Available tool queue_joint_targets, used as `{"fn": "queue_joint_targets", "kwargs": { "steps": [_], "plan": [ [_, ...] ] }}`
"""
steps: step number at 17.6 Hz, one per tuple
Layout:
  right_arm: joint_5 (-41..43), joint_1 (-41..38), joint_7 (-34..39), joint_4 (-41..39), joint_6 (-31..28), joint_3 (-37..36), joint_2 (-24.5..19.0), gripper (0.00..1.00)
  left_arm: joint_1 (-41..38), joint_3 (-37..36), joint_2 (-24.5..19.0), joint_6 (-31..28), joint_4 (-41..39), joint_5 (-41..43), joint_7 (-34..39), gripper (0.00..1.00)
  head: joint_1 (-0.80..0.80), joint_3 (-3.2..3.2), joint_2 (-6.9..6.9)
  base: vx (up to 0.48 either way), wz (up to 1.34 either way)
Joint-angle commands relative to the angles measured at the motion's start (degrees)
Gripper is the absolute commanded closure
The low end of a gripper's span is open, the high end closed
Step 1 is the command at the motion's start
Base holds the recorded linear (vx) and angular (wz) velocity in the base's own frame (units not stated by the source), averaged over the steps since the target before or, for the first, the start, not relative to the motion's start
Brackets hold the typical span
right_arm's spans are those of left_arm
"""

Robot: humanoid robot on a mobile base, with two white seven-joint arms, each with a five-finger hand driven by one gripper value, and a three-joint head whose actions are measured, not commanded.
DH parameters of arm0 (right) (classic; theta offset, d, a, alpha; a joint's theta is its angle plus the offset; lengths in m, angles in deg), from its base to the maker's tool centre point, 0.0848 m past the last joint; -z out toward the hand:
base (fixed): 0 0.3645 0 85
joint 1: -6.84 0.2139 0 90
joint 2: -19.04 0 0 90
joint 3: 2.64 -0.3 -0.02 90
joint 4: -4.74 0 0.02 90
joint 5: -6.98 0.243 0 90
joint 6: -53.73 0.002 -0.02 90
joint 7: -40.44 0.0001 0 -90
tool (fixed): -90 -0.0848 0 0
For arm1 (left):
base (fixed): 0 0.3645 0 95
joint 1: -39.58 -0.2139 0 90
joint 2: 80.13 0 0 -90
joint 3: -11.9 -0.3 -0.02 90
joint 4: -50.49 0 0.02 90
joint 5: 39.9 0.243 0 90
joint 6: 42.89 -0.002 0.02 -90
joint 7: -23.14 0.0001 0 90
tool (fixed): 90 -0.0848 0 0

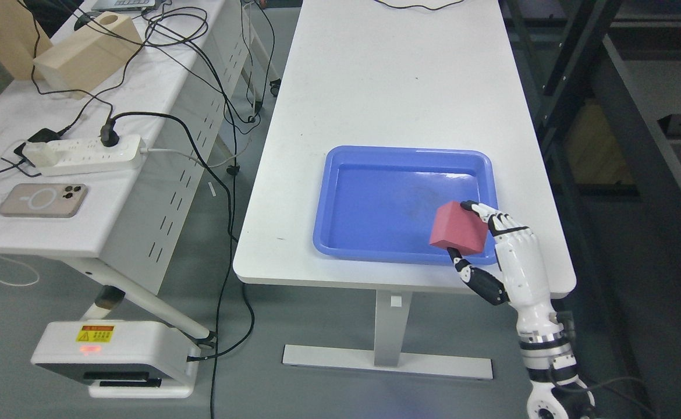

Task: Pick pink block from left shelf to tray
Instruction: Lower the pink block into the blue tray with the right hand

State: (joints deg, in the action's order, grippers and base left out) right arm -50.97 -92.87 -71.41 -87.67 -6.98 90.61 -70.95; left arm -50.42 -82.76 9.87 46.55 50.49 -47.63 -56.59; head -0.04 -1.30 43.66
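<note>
Pink block (458, 228) in right robot hand (506, 250), seemingly over tray (340, 198) rim

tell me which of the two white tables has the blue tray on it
The right-hand white table, bare apart from the blue plastic tray; the left white table carries cables.

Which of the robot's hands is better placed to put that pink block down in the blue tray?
The right. The right robot hand already grips the pink block between thumb and fingers, over the blue tray's near right corner. No left hand is in view.
</note>
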Motion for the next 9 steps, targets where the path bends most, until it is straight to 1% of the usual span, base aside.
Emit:
{"fn": "queue_joint_targets", "kwargs": {
  "steps": [1, 3, 9],
  "plan": [
    [-4.87, 0.04, 1.28, 0.21, -1.6, 4.03, 1.0, 0.96, 1.67, 0.0, -1.0, 0.03, -1.0, 0.0, 0.02, 0.0, 0.0, 0.0, 0.0, 0.219, -0.07],
    [-6.29, -0.05, 1.8, 0.73, -2.66, 6.14, 1.0, 0.96, 1.67, 0.0, -1.0, 0.03, -1.0, 0.0, 0.02, 0.0, 0.0, 0.0, 0.0, 0.201, -0.07],
    [-6.47, -0.05, 7.25, 1.88, -3.89, 7.37, 1.0, 0.96, 1.76, 0.0, -1.0, 0.03, -1.0, 0.0, 0.02, 0.0, 0.0, 0.0, 0.0, 0.155, -0.03]
  ]
}}
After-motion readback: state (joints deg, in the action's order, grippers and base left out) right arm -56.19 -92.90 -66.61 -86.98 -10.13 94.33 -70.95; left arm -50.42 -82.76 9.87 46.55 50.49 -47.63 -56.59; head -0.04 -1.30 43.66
